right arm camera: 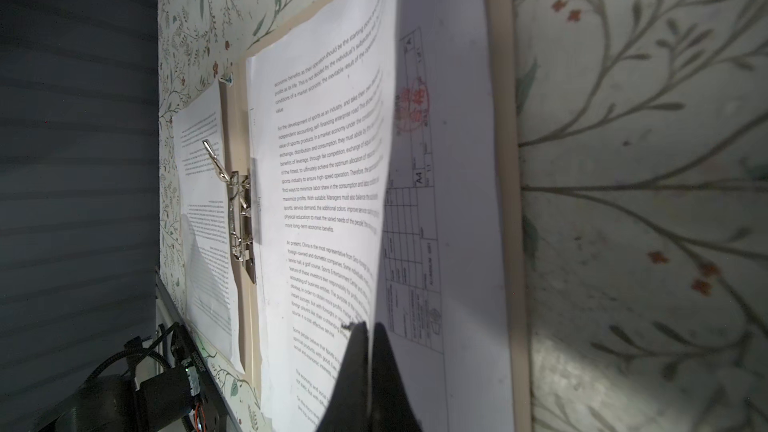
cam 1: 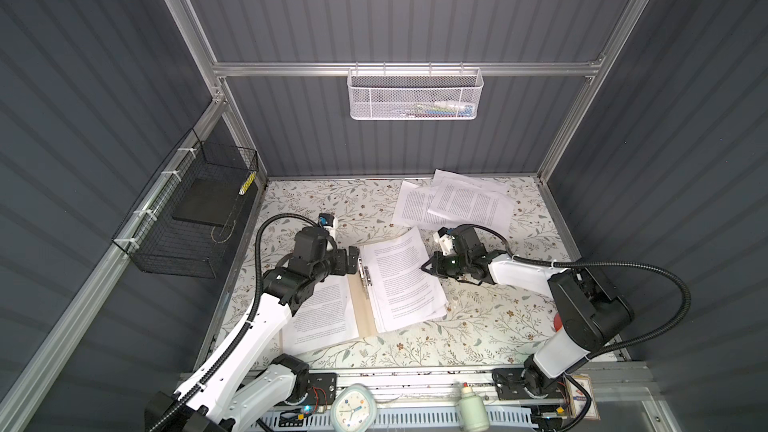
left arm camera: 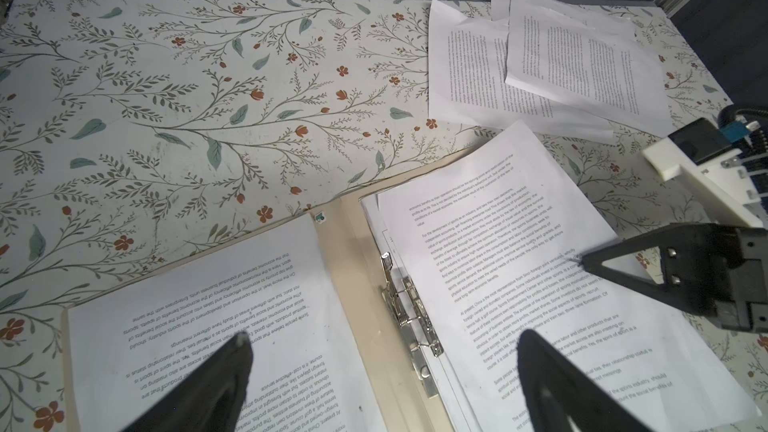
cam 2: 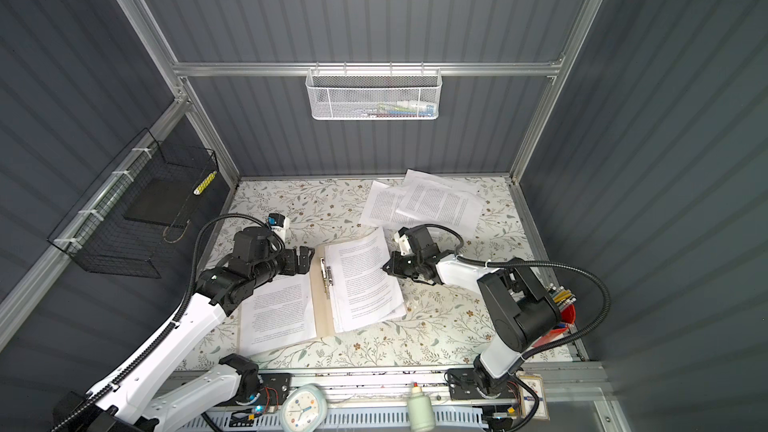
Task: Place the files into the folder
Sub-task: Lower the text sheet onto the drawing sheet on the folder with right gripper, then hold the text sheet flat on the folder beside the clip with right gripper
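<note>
The tan folder lies open on the floral table, with its metal clip along the spine. One printed sheet rests on its left cover. A skewed stack of files covers the right half. My right gripper is shut on the right edge of the top sheet, which bows up off the stack. My left gripper hovers open over the spine's far end, holding nothing. More files lie loose at the back right.
A black wire basket holding a black pad hangs on the left wall. A white mesh basket hangs on the back rail. A clock and a bottle stand on the front rail. A red cup sits behind the right arm.
</note>
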Controlling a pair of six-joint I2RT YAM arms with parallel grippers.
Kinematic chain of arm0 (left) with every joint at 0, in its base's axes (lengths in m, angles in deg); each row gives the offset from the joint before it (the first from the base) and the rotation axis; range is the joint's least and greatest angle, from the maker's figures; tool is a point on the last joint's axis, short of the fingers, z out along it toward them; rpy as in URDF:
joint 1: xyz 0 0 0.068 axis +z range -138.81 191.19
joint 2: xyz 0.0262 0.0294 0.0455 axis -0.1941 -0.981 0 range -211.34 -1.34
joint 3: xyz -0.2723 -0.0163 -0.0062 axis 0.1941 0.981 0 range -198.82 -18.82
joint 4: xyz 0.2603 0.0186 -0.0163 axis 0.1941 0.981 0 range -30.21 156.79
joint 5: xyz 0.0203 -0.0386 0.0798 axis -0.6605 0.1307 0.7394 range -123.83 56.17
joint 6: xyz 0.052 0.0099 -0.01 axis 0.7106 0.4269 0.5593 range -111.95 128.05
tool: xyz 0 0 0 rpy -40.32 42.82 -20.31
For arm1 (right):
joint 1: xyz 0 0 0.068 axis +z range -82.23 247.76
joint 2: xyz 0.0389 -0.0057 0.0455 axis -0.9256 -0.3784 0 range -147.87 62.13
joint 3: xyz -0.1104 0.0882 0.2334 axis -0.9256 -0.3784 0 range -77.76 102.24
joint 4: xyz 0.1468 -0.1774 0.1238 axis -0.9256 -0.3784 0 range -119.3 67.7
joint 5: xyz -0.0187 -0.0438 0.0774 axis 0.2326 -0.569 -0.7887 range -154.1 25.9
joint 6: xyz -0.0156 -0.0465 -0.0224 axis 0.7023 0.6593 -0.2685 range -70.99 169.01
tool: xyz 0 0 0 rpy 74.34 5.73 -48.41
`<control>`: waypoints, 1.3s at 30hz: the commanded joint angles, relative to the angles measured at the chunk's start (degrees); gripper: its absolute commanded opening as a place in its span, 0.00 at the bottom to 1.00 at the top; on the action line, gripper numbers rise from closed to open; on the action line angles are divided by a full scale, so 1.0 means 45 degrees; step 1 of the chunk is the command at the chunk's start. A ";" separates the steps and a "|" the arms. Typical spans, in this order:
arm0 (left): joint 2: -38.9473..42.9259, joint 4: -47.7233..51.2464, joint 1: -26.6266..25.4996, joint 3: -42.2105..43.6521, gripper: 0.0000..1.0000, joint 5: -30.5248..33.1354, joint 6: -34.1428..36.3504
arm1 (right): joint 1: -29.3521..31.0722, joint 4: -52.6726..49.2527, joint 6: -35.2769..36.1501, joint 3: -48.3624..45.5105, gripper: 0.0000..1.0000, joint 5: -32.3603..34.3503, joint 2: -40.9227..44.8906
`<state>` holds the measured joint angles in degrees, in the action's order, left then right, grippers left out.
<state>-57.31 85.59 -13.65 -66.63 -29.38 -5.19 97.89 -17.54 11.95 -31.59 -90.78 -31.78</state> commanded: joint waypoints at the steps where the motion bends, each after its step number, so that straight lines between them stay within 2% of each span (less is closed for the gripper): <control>1: -0.0066 0.0274 -0.0076 0.0038 1.00 -0.0766 0.0084 | 0.0141 0.0387 -0.0069 0.0104 0.00 0.0123 0.0081; 8: -0.0159 0.1303 -0.0085 -0.0224 1.00 -0.1236 0.0070 | 0.0247 0.0467 -0.0333 0.0169 0.00 0.0106 -0.0117; 11: 0.0045 0.1058 -0.0083 0.0217 1.00 -0.1242 -0.0002 | 0.0296 0.0429 -0.0406 0.0116 0.00 0.0155 -0.0137; 39: -0.0279 0.1040 -0.0085 0.0078 1.00 -0.1438 0.0148 | 0.0787 0.1158 -0.1650 -0.0275 0.00 0.0501 -0.0449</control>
<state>-58.88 89.18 -13.65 -66.19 -34.95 -5.23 101.06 -13.08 5.29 -32.09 -89.16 -33.29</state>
